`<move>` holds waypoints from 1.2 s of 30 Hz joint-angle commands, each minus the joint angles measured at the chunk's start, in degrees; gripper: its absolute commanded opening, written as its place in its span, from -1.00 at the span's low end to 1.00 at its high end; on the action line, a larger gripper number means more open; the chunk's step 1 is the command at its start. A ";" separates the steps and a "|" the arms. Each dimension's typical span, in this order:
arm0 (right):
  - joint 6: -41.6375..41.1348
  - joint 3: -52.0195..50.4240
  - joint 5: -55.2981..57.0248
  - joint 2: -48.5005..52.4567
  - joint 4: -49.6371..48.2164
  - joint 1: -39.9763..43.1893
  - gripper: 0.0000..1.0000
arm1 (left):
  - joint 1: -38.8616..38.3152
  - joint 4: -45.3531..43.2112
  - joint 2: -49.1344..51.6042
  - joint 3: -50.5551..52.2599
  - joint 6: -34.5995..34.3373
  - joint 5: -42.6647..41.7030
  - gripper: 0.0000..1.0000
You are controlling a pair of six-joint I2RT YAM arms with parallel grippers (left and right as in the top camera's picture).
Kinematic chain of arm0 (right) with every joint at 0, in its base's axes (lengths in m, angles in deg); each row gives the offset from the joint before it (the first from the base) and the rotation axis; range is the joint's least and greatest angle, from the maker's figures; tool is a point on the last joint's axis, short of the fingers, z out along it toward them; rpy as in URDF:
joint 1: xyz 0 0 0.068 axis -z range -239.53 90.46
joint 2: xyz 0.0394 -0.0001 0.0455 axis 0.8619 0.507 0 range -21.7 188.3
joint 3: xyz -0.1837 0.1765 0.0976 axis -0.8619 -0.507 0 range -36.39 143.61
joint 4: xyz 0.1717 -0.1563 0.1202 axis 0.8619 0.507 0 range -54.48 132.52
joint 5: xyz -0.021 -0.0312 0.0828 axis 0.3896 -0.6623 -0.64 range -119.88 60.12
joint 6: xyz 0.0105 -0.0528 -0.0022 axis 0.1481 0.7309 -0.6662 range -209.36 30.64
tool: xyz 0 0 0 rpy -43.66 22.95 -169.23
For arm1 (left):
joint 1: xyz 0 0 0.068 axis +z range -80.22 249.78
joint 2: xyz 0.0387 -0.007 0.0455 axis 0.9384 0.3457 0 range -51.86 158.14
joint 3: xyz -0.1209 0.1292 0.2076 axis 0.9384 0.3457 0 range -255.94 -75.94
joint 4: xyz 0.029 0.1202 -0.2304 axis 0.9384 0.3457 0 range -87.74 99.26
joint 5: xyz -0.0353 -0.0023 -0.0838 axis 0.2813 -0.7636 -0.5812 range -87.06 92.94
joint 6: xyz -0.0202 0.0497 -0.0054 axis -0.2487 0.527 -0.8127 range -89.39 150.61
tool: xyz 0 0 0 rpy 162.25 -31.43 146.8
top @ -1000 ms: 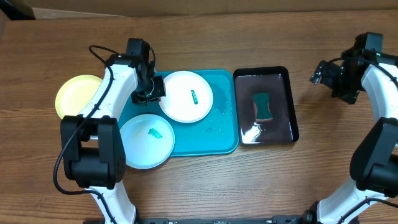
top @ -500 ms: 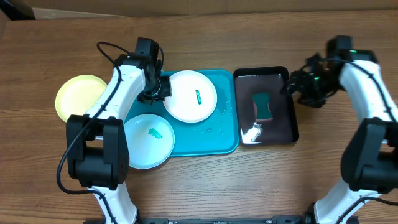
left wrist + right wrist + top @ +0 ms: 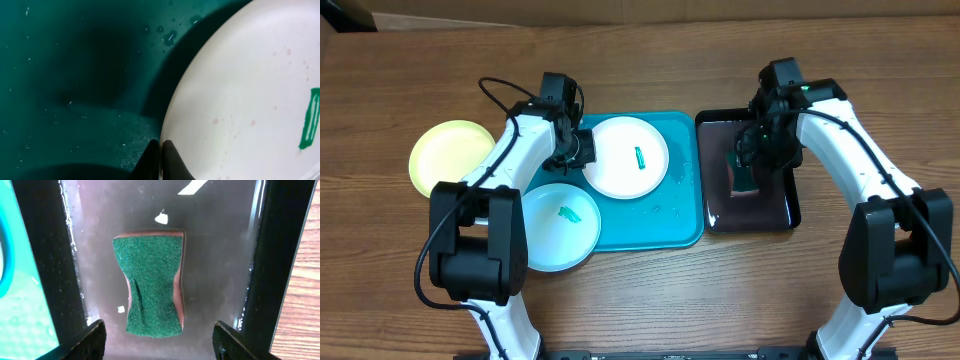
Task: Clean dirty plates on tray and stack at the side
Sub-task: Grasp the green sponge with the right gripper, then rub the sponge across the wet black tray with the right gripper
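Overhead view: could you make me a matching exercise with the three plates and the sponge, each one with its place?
Things:
1. white plate
2. blue plate
3. yellow plate
4. sponge

Places:
A. in the black tray
B. on the table, left of the turquoise tray
C. wholly on the turquoise tray
D. overhanging the turquoise tray's corner

Pairs: 1-C, 2-D, 3-B, 4-A
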 commanded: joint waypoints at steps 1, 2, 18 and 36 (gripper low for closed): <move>0.42 -1.49 1.92 1.31 -1.64 -0.50 0.39 | -0.48 -0.92 -1.20 1.05 -0.55 0.79 -0.92; 0.42 -2.08 1.92 1.38 -2.47 -0.55 0.40 | -0.48 -0.90 -1.20 1.09 -0.52 0.79 -0.92; 0.44 -11.52 -2.80 1.46 -16.22 -0.68 0.22 | -0.48 -0.92 -1.20 1.11 -0.35 0.79 -0.92; -0.61 -4.59 -2.75 -1.29 -9.09 -0.68 -0.93 | -0.48 -0.72 -1.20 1.11 -0.35 0.79 -0.92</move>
